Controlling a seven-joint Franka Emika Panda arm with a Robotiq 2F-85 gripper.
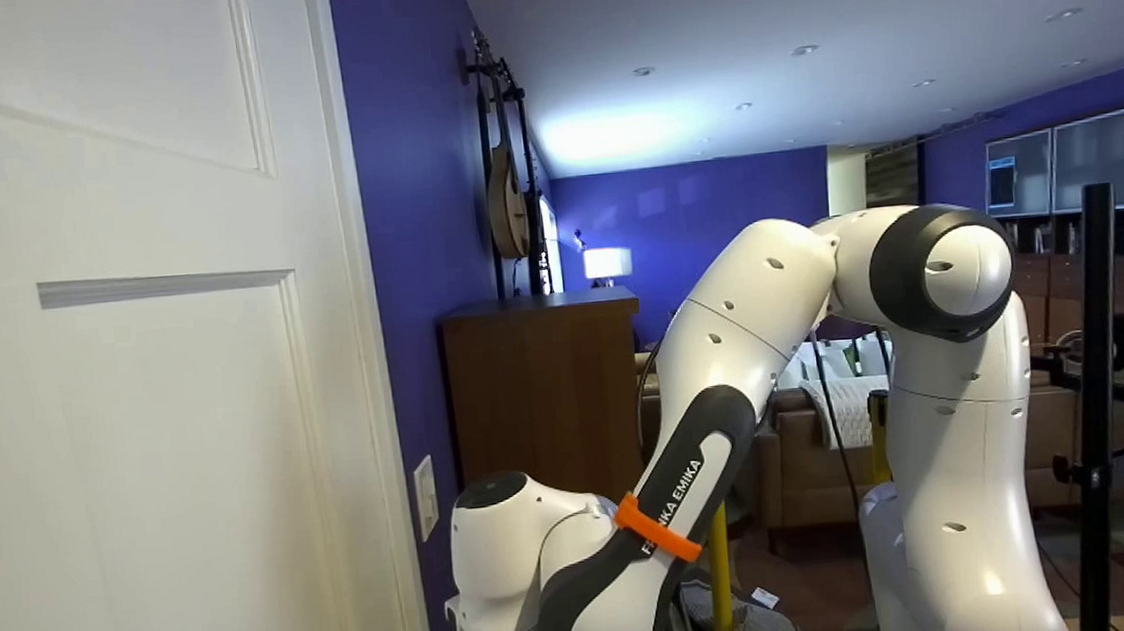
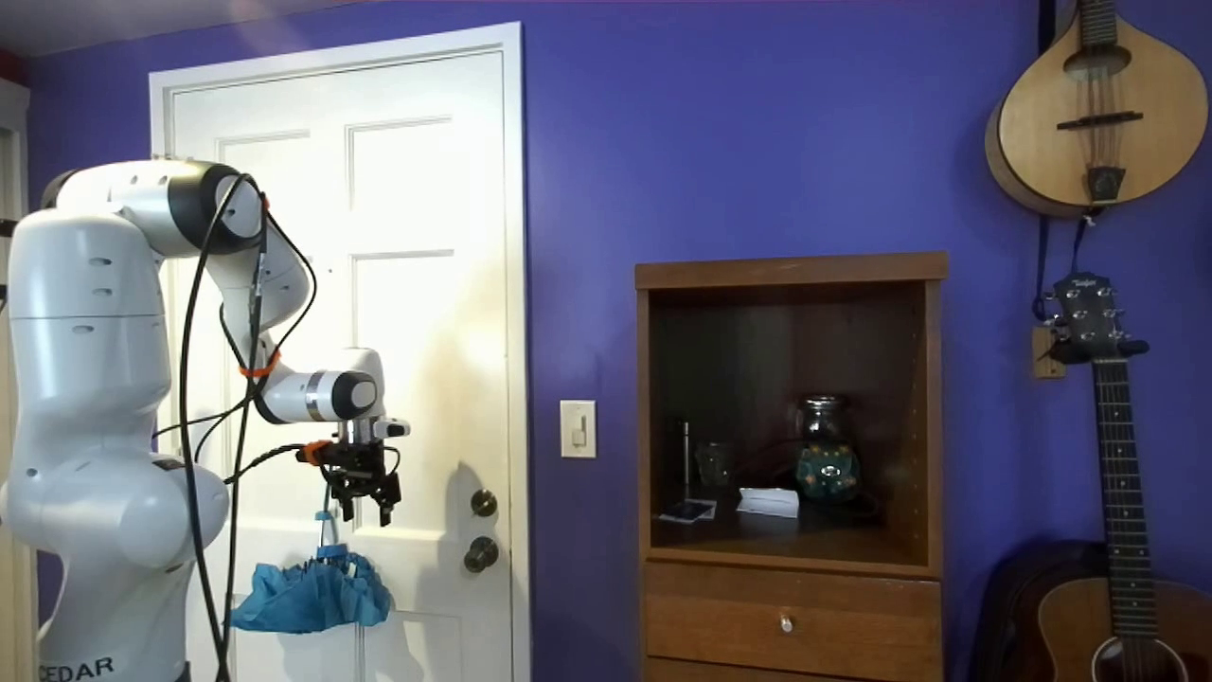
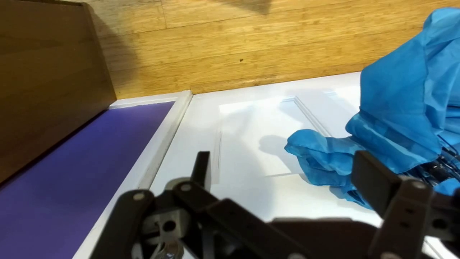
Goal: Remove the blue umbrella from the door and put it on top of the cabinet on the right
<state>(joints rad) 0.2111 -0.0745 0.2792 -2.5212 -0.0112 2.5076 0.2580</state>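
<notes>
The arm (image 2: 85,265) reaches toward the door, an orange band (image 1: 657,527) around its forearm and black cables (image 2: 192,379) hanging along it. At its end the gripper (image 3: 282,169) points down, its fingers (image 3: 377,176) set wide apart. Near it hangs the blue umbrella (image 2: 317,599), loose and bunched, lower than the fingers in an exterior view. The shaft (image 2: 327,532) rises behind the gripper, so what it hangs from is hidden. In the wrist view the umbrella lies to the right, partly covered by one finger; whether they touch, I cannot tell.

Behind the umbrella is the white door (image 2: 402,332), with a knob (image 2: 481,554) and, just above that, a lock (image 2: 484,502) near its right edge. A wooden floor (image 3: 251,54) runs along its foot. To the right come a light switch (image 2: 578,429) on the purple wall (image 2: 757,123), then the brown cabinet (image 2: 791,273). Inside stand a jar (image 2: 827,469), a glass (image 2: 714,464) and a white card (image 2: 768,502). Further right, a round-bodied instrument (image 2: 1098,123) hangs above a guitar (image 2: 1124,474). Deeper, in an exterior view, are a brown sofa (image 1: 815,476) and, beyond it, a lamp (image 1: 608,263).
</notes>
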